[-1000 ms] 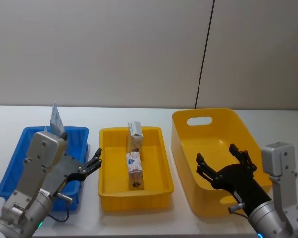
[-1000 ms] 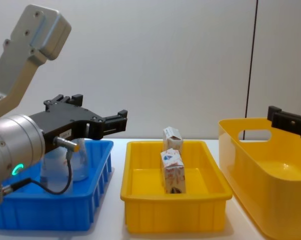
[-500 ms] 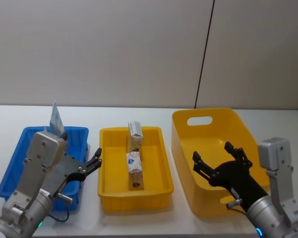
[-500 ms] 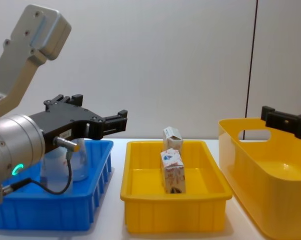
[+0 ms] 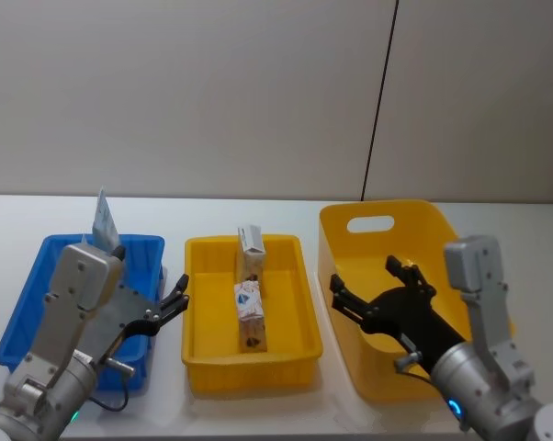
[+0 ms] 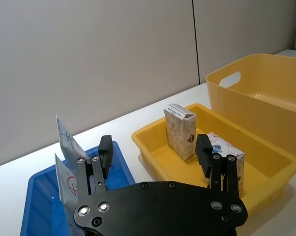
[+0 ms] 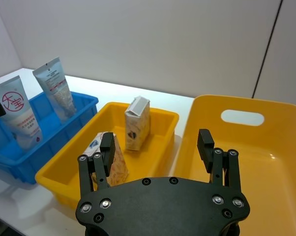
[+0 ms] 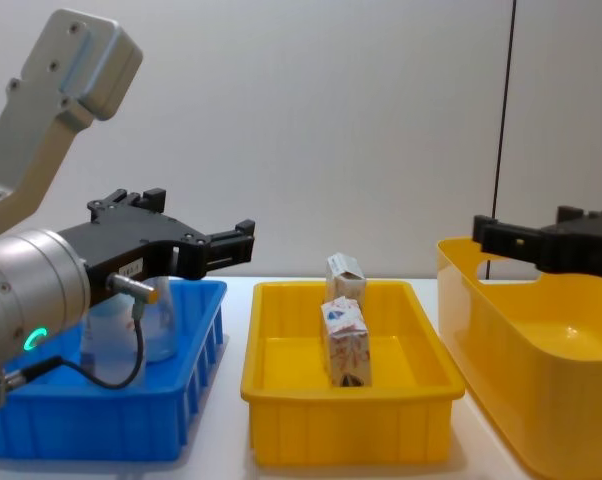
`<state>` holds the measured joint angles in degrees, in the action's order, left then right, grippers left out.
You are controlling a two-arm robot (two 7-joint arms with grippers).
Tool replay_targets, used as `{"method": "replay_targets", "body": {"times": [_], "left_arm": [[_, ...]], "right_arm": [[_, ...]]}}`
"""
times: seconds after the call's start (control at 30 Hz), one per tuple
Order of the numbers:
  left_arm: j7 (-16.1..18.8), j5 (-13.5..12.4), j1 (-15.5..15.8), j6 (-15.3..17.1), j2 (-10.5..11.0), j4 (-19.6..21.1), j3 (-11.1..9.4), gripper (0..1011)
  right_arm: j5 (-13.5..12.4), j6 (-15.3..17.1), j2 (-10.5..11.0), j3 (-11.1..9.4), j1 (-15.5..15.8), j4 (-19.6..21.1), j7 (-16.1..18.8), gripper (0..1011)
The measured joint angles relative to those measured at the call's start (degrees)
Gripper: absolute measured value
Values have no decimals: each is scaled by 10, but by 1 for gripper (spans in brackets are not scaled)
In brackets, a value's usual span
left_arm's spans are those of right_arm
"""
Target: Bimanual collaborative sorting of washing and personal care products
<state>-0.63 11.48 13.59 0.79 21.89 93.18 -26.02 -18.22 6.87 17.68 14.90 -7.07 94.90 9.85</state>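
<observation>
Approach step, apparently: right gripper (image 5: 366, 278), spread wide over the large bin (image 5: 414, 208), had next to straddle the near carton (image 5: 249, 310); left gripper (image 5: 176, 299), likewise spread, idled.

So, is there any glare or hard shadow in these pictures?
Right wrist view: the white table glares behind the blue bin, and a small glint sits on the floor of the deep yellow tub. Head view: even light, just a soft shadow in front of the yellow tray.
</observation>
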Motion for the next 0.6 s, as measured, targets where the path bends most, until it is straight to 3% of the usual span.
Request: {"method": "replay_targets", "body": {"times": [0.37, 0.6], "left_arm": [[0, 0, 0, 0, 0, 0, 0, 1001], [0, 0, 0, 0, 0, 0, 0, 1001]], "right_arm": [[2, 37, -25, 21, -45, -36, 9, 1004], [11, 70, -52, 32, -71, -61, -5, 1004]]}}
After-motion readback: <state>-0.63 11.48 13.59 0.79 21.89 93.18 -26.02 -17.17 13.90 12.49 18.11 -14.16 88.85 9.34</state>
